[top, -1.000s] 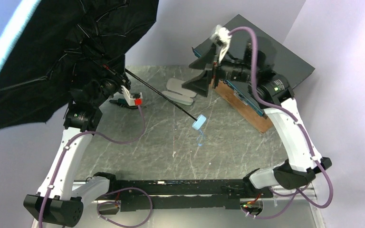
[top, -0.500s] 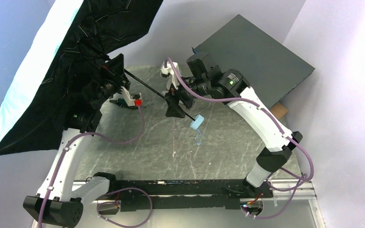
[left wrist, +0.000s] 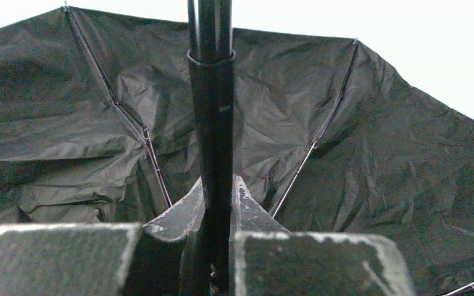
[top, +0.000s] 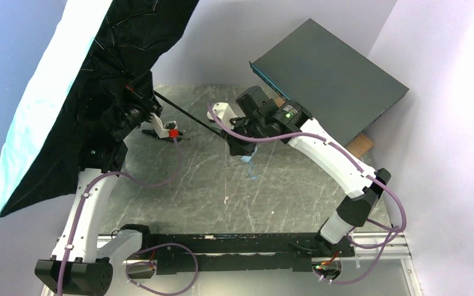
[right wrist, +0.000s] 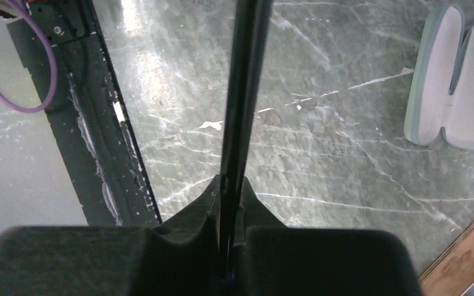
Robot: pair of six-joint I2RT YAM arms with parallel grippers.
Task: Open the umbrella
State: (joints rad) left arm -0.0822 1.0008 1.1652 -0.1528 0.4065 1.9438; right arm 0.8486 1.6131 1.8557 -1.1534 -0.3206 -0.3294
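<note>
Umbrella (top: 49,111) fills the upper left, canopy spread; your left fingers (left wrist: 179,217) clamp the shaft (right wrist: 244,92) by the ribs, and your right fingers (right wrist: 191,213) clamp it lower down, mid-frame over the bench (top: 222,191). Pull straight along the shaft, no twisting, till the canopy goes taut. The canopy runs off the top edge, the handle (top: 247,159) barely peeks from under the right wrist, and whether the catch has locked is hidden.
</note>
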